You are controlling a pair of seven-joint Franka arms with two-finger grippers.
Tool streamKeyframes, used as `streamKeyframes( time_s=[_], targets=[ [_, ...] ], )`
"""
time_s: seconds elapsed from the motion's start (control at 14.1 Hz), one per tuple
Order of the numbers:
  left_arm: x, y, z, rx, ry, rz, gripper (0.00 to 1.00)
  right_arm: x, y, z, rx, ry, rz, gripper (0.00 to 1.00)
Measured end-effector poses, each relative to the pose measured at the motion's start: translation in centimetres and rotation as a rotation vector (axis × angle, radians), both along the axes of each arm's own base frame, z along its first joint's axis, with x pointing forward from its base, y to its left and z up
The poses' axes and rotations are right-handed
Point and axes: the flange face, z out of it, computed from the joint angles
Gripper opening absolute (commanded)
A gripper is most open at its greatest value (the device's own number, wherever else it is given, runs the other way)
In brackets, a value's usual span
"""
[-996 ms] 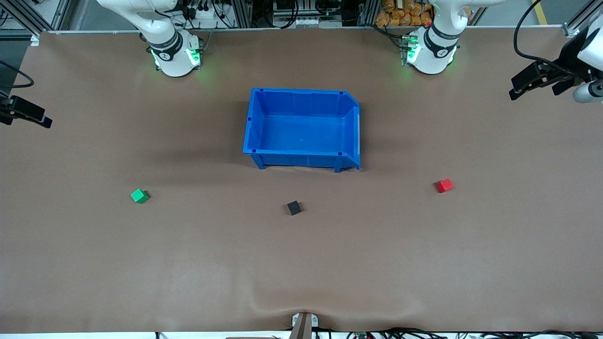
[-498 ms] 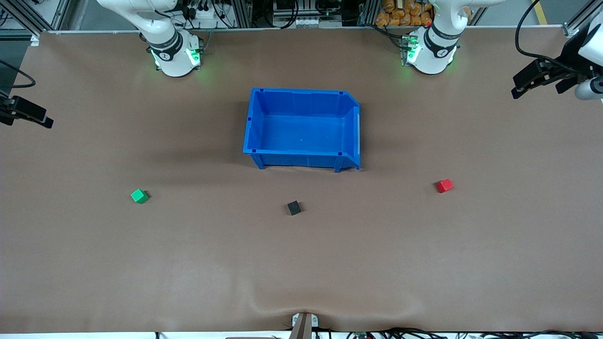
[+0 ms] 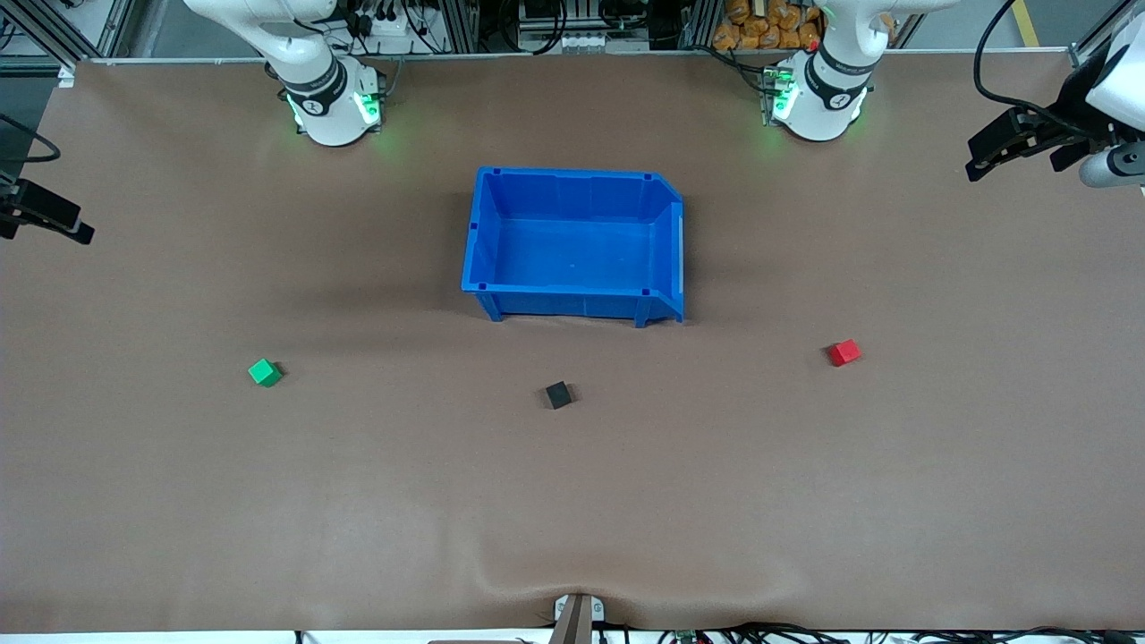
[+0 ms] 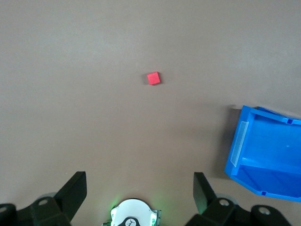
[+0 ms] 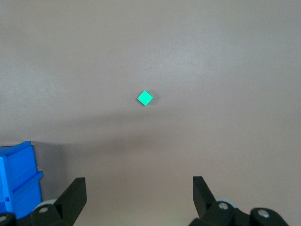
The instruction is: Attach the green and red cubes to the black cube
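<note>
Left gripper [image 3: 984, 161] shifted slightly, released, right gripper [image 3: 76, 231] released, green cube [image 3: 264, 372], red cube [image 3: 843, 352], black cube [image 3: 558, 394] apart

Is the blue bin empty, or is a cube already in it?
Empty. The blue bin shows a bare floor; the green cube, black cube and red cube lie apart on the table.

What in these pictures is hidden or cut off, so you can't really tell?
- Right gripper: front view's edge cuts most of it off.
- Left gripper: up high; arm runs off the front view's edge.
- Black cube: in neither wrist view.
- Bin: cut by both wrist views' edges.
</note>
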Motion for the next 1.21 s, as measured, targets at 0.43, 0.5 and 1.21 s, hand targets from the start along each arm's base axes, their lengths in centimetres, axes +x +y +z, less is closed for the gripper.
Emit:
streamKeyframes(
  time_s=[0.43,0.5,1.21],
  targets=[
    [0.1,0.1,-0.3,0.001,0.010,0.002,1.00,1.1,0.9,0.6,0.022,-0.026,0.013,1.00],
    [0.1,0.1,-0.3,0.001,0.012,0.002,1.00,1.6,0.9,-0.1,0.025,-0.016,0.012,1.00],
    [0.0,0.0,-0.6,-0.009,0.027,0.002,1.00,10.2,-0.6,-18.5,0.019,0.134,0.026,1.00]
  ],
)
